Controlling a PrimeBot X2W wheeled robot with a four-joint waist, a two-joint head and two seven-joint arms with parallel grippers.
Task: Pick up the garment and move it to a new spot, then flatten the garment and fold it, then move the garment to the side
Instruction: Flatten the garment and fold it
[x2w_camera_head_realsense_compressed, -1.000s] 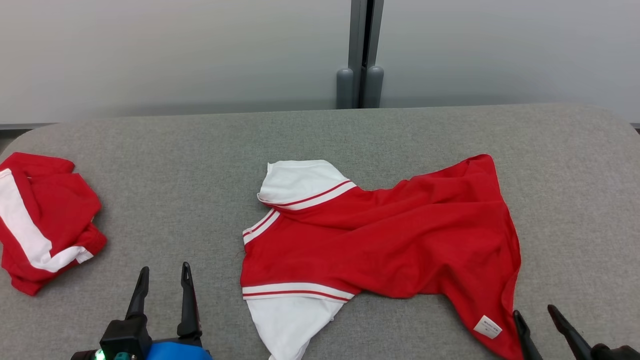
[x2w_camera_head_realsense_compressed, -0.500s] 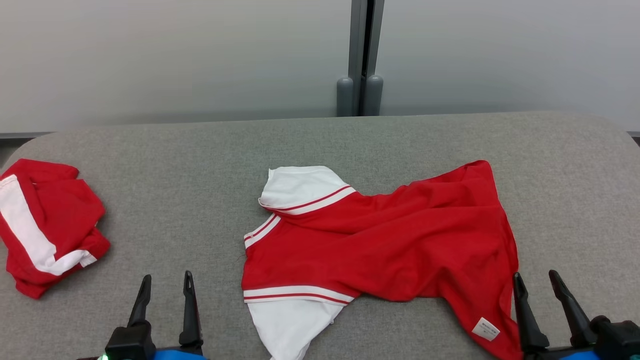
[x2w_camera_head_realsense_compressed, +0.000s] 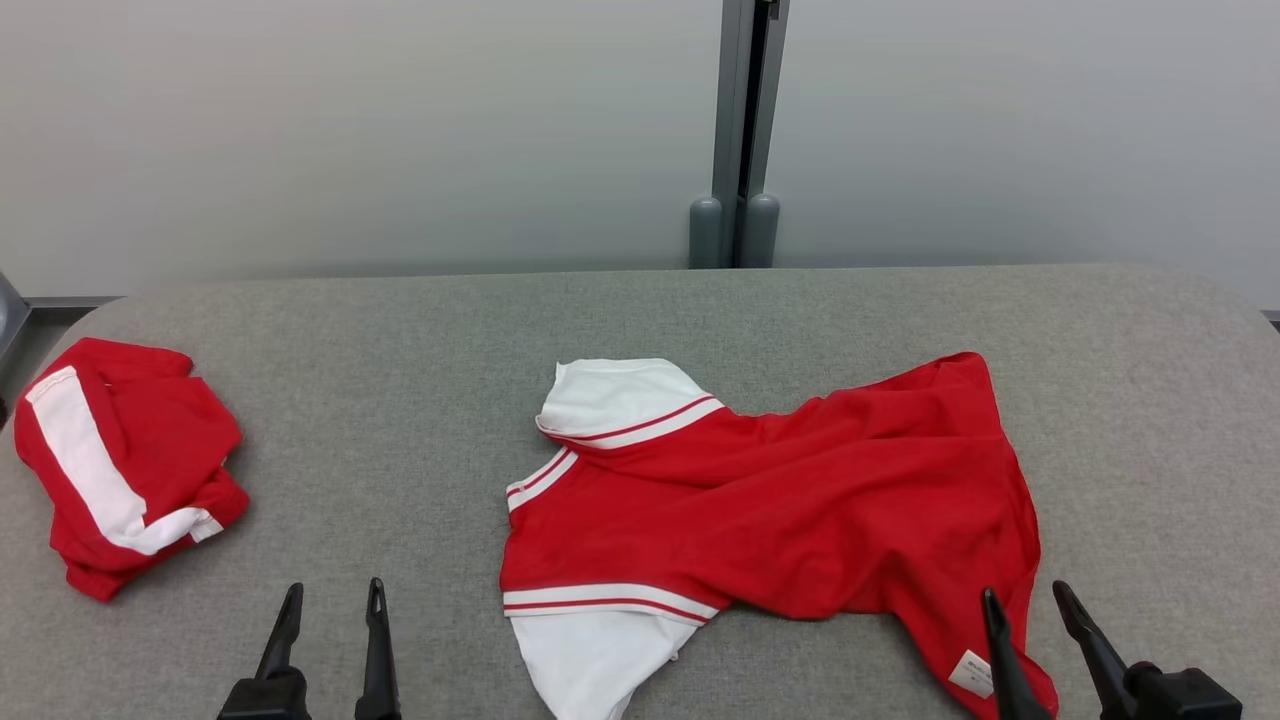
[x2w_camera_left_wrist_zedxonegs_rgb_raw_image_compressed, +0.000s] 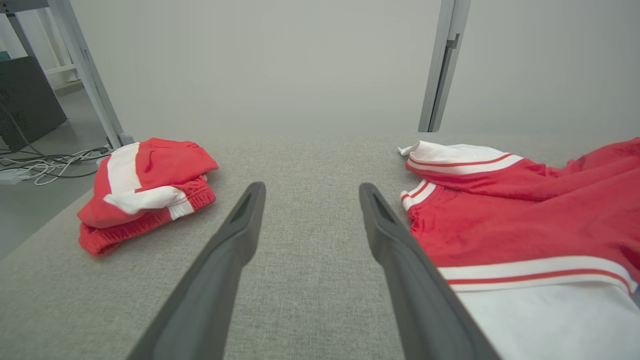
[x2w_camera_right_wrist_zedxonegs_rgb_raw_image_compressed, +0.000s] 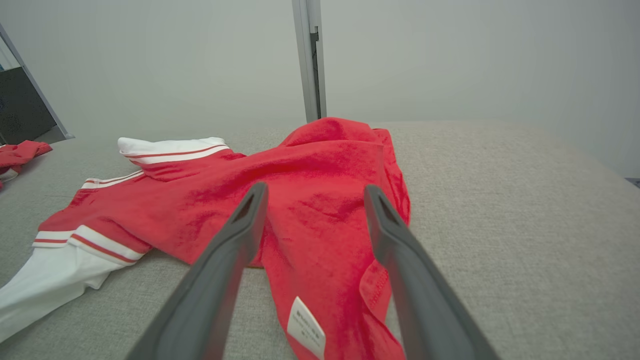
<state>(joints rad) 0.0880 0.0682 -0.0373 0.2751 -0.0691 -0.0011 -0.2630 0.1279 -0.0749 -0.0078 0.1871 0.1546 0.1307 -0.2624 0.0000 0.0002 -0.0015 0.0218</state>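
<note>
A red garment (x2w_camera_head_realsense_compressed: 780, 510) with white sleeves lies crumpled and spread out at the middle of the grey table, its white label (x2w_camera_head_realsense_compressed: 972, 672) at the near right corner. It also fills the right of the left wrist view (x2w_camera_left_wrist_zedxonegs_rgb_raw_image_compressed: 525, 220) and the centre of the right wrist view (x2w_camera_right_wrist_zedxonegs_rgb_raw_image_compressed: 300, 200). My left gripper (x2w_camera_head_realsense_compressed: 330, 602) stands open at the lower left, apart from the garment, with bare table between its fingers (x2w_camera_left_wrist_zedxonegs_rgb_raw_image_compressed: 310, 190). My right gripper (x2w_camera_head_realsense_compressed: 1027, 602) stands open over the garment's near right corner, with red cloth lying below its fingers (x2w_camera_right_wrist_zedxonegs_rgb_raw_image_compressed: 312, 192).
A second red and white piece of clothing (x2w_camera_head_realsense_compressed: 125, 465) lies bunched near the table's left edge (x2w_camera_left_wrist_zedxonegs_rgb_raw_image_compressed: 145, 190). The grey table (x2w_camera_head_realsense_compressed: 380, 400) has rounded corners, and a grey wall with a metal post (x2w_camera_head_realsense_compressed: 740, 130) stands behind it. Cables (x2w_camera_left_wrist_zedxonegs_rgb_raw_image_compressed: 40, 167) lie on the floor left.
The head camera has tilted, so the whole scene sits lower in view. My right gripper has come forward and leftward to the garment's near right corner. The garment lies as before.
</note>
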